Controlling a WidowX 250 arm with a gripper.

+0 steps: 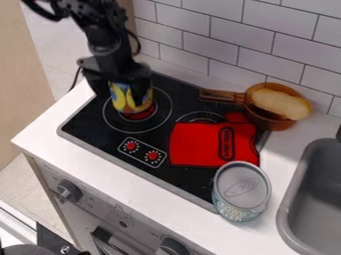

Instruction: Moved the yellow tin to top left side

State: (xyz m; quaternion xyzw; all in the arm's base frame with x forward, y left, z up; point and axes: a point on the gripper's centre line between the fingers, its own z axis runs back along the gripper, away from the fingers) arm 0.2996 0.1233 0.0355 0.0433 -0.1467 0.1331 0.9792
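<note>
Jaws parted just as wide as the yellow printed tin (126,104) between them: the black two-finger gripper (122,97) has it gripped by its sides, over the left burner of the black glass cooktop (86,119). Whether it touches the burner, I can't tell. Nearest me, a pale-blue can with a silvery lid (242,191) stands at the cooktop's front right corner, light lettering round its side. Behind it lies a red cloth mitt (193,144), letters on its dark-edged oval patch. Farther back sits an amber pan (266,122) holding a pale, oblong loaf (278,103).
</note>
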